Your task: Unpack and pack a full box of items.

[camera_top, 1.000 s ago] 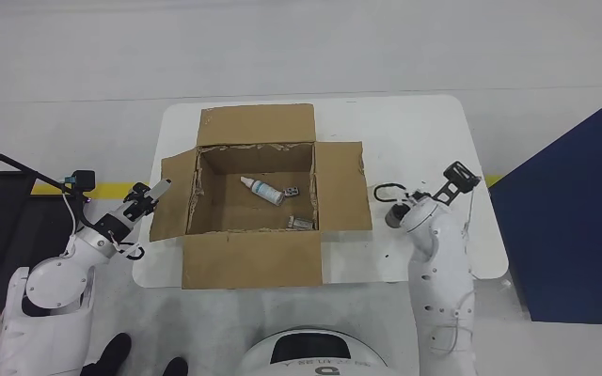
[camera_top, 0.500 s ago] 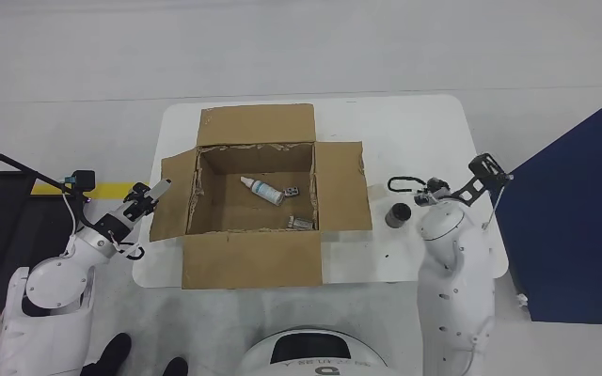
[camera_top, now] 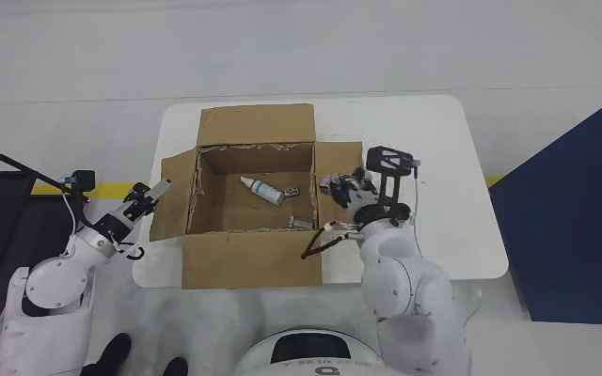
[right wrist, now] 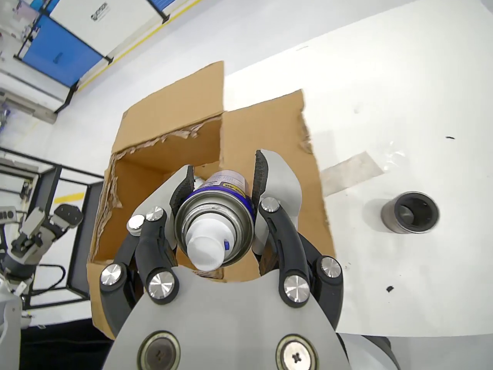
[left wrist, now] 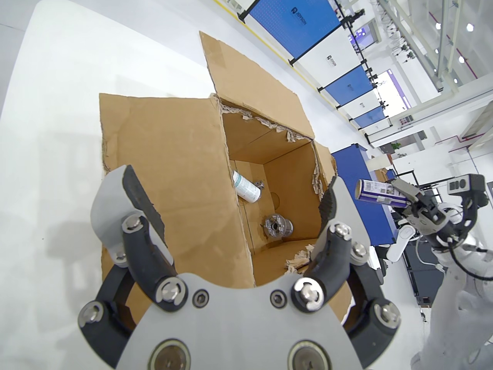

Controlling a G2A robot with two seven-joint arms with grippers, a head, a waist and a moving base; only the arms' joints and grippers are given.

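We see the right gripper (right wrist: 223, 179) clamped on a spray can (right wrist: 213, 225), white cap toward the wrist, held in the air over the right flap of the open cardboard box (camera_top: 252, 260). The can's label is blue with a yellow band; we cannot read its print. The left gripper (left wrist: 229, 186) sits just beside the box's left flap, jaws apart and empty. Inside the box lie a white bottle (camera_top: 261, 191), its label illegible, and a metal part (left wrist: 277, 227). A dark cup (right wrist: 410, 212) stands on the white table (camera_top: 423, 132), apart from the box.
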